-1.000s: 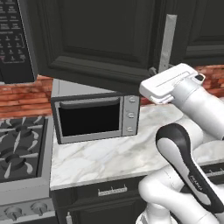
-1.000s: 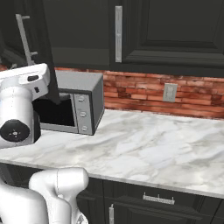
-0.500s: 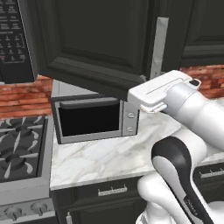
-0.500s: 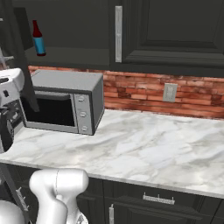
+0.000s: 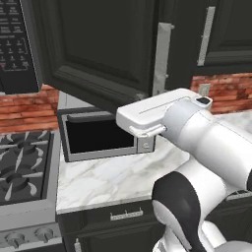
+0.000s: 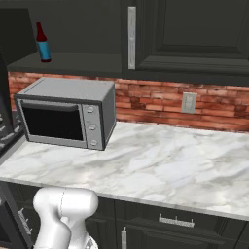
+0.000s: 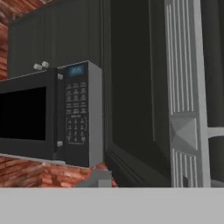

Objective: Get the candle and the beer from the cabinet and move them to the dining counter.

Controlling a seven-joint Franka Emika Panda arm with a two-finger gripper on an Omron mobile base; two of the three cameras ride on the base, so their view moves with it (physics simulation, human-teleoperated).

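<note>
One item located so far: beer (image 6: 43,43) upright on the open cabinet (image 6: 73,61) shelf above the toaster oven, door (image 5: 98,49) standing wide to give reach. Cannot tell jaw spread of gripper (image 5: 133,120), poised just beside the door's bar handle (image 5: 162,59); judged empty.

We see even, soft rendered light; the marble table (image 6: 160,165) is bright, the cabinet (image 5: 98,49) above it dim, edges slightly coarse, no glare.
</note>
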